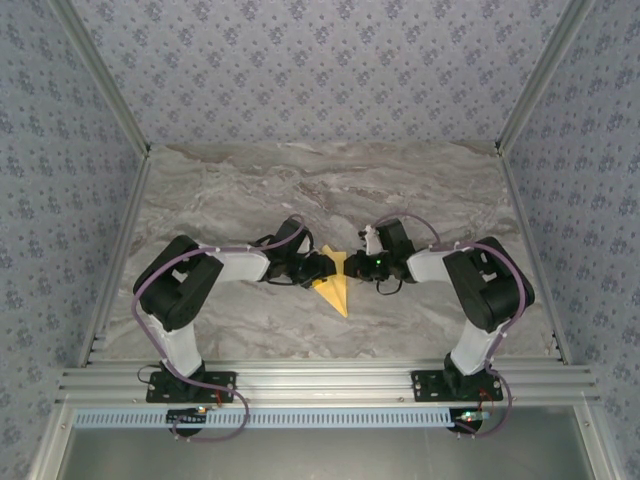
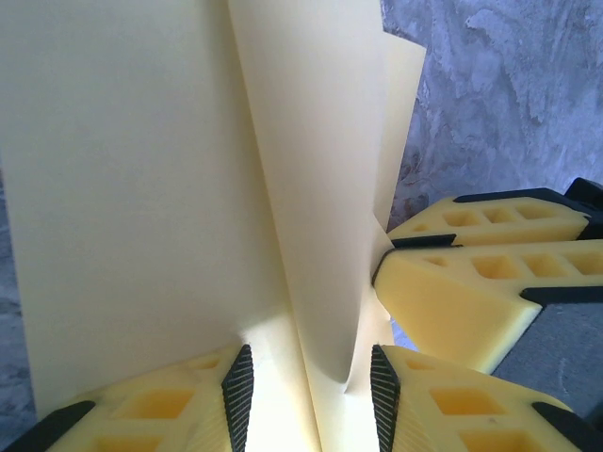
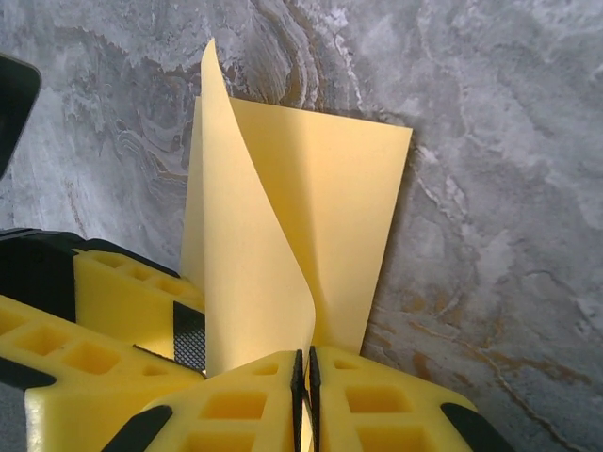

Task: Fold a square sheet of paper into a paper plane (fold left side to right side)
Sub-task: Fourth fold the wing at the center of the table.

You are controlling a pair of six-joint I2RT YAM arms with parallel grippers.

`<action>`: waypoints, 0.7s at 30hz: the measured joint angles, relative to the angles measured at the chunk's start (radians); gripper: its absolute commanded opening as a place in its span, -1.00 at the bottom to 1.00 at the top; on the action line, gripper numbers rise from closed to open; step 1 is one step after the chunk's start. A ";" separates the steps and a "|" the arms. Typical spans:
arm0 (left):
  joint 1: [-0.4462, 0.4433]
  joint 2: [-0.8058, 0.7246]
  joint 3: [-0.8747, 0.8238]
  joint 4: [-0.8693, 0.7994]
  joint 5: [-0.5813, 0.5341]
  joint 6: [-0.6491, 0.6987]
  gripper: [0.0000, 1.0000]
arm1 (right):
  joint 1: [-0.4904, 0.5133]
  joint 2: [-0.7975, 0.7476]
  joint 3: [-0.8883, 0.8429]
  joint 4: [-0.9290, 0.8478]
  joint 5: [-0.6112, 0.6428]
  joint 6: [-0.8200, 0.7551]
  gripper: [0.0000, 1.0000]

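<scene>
Clamping plain paper plane [image 3: 311, 207], right end effector [image 3: 303, 372], left end effector [image 2: 306, 381] astride

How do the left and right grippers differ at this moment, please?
The left gripper has its jaws apart around the folded paper; the right gripper is shut on it. The left gripper reaches in from the left, the right gripper from the right. Both have yellow fingers.

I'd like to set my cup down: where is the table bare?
Bare: the far half of the table, from the arms to the back wall, and a smaller patch between the arm bases. Crowded: the middle, where the left gripper and right gripper meet at the yellow paper.
</scene>
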 measured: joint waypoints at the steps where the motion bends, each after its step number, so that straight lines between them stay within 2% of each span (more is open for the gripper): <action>1: 0.000 0.000 0.000 0.000 0.000 0.000 -0.20 | 0.002 0.002 0.003 -0.002 0.001 -0.003 -0.76; 14: 0.000 -0.023 0.000 -0.034 -0.009 0.020 -0.20 | 0.019 0.005 0.027 -0.050 0.035 -0.033 -0.76; 21: 0.000 -0.071 0.039 -0.072 -0.006 0.063 -0.48 | 0.024 0.005 0.034 -0.063 0.046 -0.041 -0.76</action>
